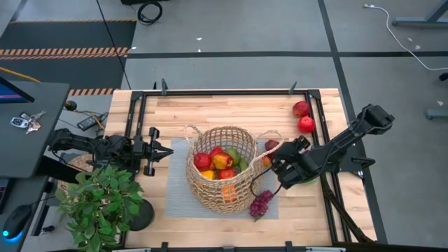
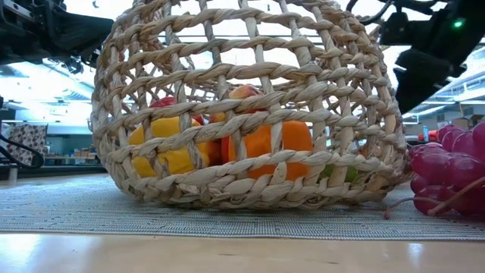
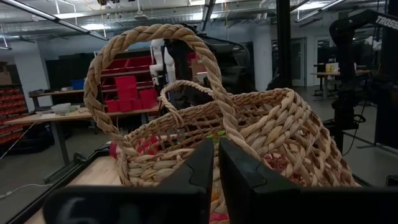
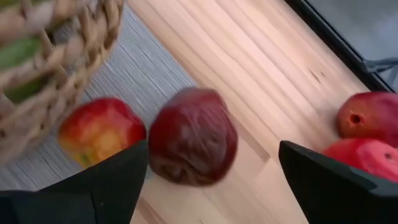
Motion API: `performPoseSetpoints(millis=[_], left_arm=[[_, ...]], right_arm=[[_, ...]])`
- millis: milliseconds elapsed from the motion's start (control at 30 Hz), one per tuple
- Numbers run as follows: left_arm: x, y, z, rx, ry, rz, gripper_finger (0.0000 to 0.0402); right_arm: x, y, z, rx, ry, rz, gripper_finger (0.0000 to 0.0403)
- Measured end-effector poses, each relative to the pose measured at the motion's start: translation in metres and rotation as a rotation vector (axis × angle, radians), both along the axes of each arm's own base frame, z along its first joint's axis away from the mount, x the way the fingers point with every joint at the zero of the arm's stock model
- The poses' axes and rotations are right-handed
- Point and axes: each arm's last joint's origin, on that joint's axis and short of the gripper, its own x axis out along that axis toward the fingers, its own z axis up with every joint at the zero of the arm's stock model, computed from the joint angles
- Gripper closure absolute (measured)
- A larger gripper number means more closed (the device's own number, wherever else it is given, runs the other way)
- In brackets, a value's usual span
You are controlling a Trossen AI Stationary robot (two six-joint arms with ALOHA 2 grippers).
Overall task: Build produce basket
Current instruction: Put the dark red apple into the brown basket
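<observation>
The wicker basket (image 1: 222,168) stands on a grey mat and holds several fruits, red, yellow, orange and green (image 2: 261,140). My left gripper (image 1: 166,152) is shut and level, just left of the basket's left loop handle (image 3: 155,37) and apart from it. My right gripper (image 1: 275,166) is open and slants down at the basket's right side. Its fingers stand over a dark red fruit (image 4: 193,137) and a red-yellow apple (image 4: 99,130), both lying by the basket's wall. Purple grapes (image 1: 261,204) lie on the mat's near right corner. Two red apples (image 1: 303,116) lie at the far right.
A potted green plant (image 1: 101,199) stands at the table's near left corner. Black frame rails (image 1: 322,133) run along the table's edges. Bare wood lies beyond the basket and to the right of the mat (image 1: 175,196).
</observation>
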Motion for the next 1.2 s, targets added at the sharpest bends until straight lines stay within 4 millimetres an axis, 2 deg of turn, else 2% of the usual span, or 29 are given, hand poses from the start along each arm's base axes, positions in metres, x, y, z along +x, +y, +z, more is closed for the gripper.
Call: performPoseSetpoints(millis=[233, 600, 733, 900, 1000, 1100, 1200], left_arm=[[0.000, 0.000, 0.000, 0.000, 0.000, 0.000, 0.0376], [0.000, 0.000, 0.000, 0.000, 0.000, 0.000, 0.0367], [0.000, 0.000, 0.000, 0.000, 0.000, 0.000, 0.0370], [0.000, 0.000, 0.000, 0.000, 0.001, 0.000, 0.0376], [0.000, 0.000, 0.000, 0.001, 0.001, 0.000, 0.0375], [0.000, 0.000, 0.000, 0.000, 0.001, 0.000, 0.0371], [0.000, 0.000, 0.000, 0.000, 0.001, 0.000, 0.0368]], right_arm=[[0.013, -0.009, 0.000, -0.025, -0.022, 0.033, 0.0013], [0.019, -0.022, 0.012, 0.010, 0.047, 0.074, 0.0011], [0.013, -0.023, 0.037, 0.038, 0.046, 0.098, 0.0011], [-0.004, -0.030, 0.091, 0.076, -0.038, 0.046, 0.0017], [-0.014, -0.043, 0.119, 0.119, -0.117, -0.045, 0.0024], [-0.023, -0.060, 0.133, 0.140, -0.139, -0.136, 0.0031], [-0.028, -0.077, 0.136, 0.152, -0.144, -0.195, 0.0036]])
